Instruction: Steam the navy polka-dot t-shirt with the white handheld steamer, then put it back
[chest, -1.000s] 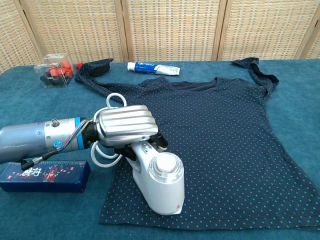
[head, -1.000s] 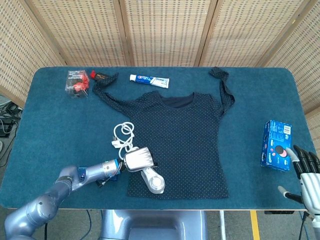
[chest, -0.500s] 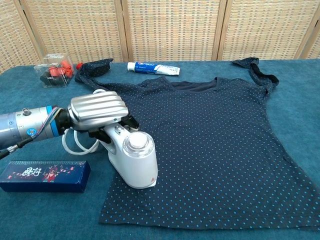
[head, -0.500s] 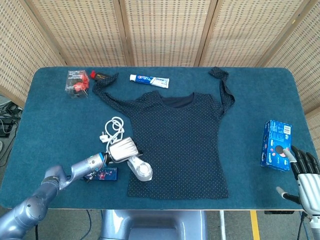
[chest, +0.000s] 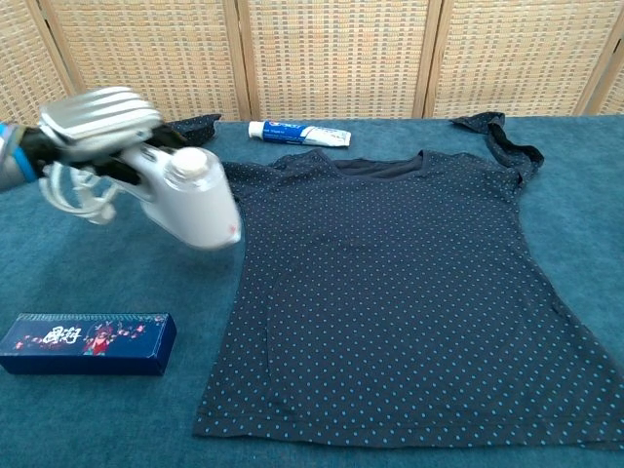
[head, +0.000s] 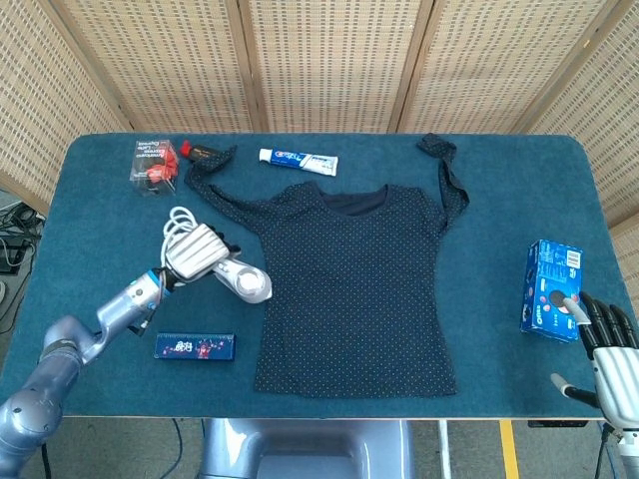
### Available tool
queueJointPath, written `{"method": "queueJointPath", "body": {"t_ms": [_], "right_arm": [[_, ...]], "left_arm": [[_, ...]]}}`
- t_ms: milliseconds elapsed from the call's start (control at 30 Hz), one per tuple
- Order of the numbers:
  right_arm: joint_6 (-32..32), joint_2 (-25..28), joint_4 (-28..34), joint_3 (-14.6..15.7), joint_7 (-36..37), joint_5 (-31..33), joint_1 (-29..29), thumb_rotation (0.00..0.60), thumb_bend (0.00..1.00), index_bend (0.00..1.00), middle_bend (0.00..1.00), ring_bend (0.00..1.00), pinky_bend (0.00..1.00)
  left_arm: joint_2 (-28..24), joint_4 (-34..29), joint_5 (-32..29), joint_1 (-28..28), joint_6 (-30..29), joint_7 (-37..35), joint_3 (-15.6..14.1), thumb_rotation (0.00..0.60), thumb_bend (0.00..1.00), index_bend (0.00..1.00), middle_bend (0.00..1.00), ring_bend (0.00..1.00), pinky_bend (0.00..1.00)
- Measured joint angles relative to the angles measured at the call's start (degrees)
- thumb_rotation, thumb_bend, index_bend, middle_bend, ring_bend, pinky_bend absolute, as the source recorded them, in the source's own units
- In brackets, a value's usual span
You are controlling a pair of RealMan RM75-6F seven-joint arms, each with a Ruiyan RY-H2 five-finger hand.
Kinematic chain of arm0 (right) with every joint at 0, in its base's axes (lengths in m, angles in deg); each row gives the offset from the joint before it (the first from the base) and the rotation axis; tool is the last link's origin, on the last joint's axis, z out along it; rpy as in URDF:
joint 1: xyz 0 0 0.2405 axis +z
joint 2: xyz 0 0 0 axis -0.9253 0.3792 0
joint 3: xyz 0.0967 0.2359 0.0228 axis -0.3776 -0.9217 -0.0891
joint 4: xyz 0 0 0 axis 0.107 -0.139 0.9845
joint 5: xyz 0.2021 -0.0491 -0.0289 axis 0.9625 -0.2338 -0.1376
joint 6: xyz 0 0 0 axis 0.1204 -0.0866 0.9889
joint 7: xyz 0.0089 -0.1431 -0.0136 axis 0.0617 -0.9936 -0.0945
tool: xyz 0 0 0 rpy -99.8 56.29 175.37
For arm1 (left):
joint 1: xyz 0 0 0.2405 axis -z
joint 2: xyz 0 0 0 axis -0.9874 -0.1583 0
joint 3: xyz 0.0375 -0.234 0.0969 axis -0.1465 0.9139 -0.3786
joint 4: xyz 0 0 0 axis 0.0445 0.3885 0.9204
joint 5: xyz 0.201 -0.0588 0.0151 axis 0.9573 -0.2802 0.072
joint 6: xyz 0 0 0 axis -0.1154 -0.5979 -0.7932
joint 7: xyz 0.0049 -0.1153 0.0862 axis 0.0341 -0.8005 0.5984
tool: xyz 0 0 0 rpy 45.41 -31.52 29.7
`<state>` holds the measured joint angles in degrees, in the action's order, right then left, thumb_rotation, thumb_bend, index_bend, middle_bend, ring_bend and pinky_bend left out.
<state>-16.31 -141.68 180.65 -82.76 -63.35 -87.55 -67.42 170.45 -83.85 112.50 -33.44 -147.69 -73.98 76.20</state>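
Note:
The navy polka-dot t-shirt (head: 361,280) (chest: 409,283) lies flat in the middle of the table, sleeves spread toward the back. My left hand (head: 194,248) (chest: 97,115) grips the handle of the white handheld steamer (head: 245,280) (chest: 195,200) and holds it just left of the shirt's left edge, off the fabric, head pointing right. Its white cord (head: 178,222) (chest: 73,195) loops behind the hand. At the table's front right edge, my right hand (head: 611,349) hovers with fingers apart and nothing in it.
A dark blue flat box (head: 195,346) (chest: 86,343) lies at front left. A toothpaste tube (head: 298,160) (chest: 298,133) and a clear box of red items (head: 154,165) sit at the back. A blue carton (head: 552,289) lies right, beside my right hand.
My left hand has carried the steamer off the shirt's lower left corner, up and to the left, past the shirt's edge. The cord moved with it. The right hand stayed put.

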Motion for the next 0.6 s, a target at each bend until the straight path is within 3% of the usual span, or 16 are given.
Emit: {"method": "queueJointPath", "body": {"t_ms": [267,600], "right_arm": [[0.48,-0.51,0.56,0.52,-1.52,-0.95,0.28,0.6,0.0,0.03,0.0,0.0,0.0],[0.14,-0.72,0.91,0.74,-2.34,-1.35,0.1,0.6,0.0,0.03,0.0,0.0,0.0]], "left_arm": [[-2.18,1.94,-4.25,-4.52,6.97,-1.39,1.97,0.6,0.73,1.0,0.87,0.77,0.85],[1.87,5.95,-8.76,-6.27,13.88,-5.11,5.63,0.6,0.73,1.0,0.87,0.77,0.84]]}}
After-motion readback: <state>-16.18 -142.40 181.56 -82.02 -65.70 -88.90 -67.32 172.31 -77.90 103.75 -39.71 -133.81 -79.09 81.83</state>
